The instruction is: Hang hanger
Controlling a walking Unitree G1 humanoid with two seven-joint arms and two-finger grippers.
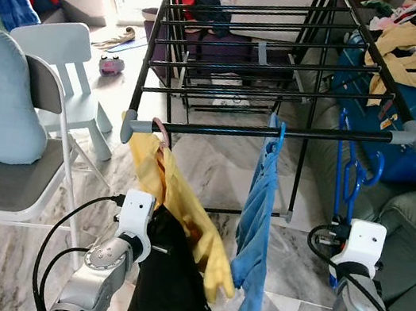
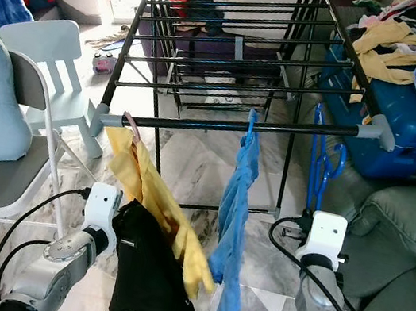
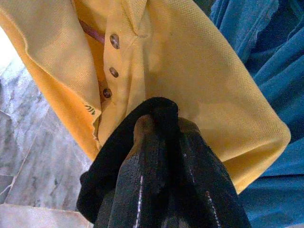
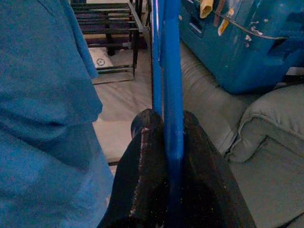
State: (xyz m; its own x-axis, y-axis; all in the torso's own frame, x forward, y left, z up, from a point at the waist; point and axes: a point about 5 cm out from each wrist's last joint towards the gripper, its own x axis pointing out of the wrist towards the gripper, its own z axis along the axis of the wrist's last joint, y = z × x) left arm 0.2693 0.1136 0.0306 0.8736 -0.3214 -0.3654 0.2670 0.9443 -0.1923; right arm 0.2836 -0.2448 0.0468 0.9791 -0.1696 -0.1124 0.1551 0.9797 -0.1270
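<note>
1. Fingers of the right gripper [image 4: 166, 137] are clamping a blue hanger [image 1: 355, 173] at right of centre, below the drying rack [image 1: 276, 133].
2. Left gripper [image 3: 164, 130], lower left, is pinching black cloth [image 1: 170, 278] beside a yellow shirt [image 1: 176, 198].

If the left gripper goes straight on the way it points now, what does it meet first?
Probably the yellow shirt. The left gripper, shut on a black garment, points straight at the shirt's cloth close ahead. The exact gap is unclear.
</note>
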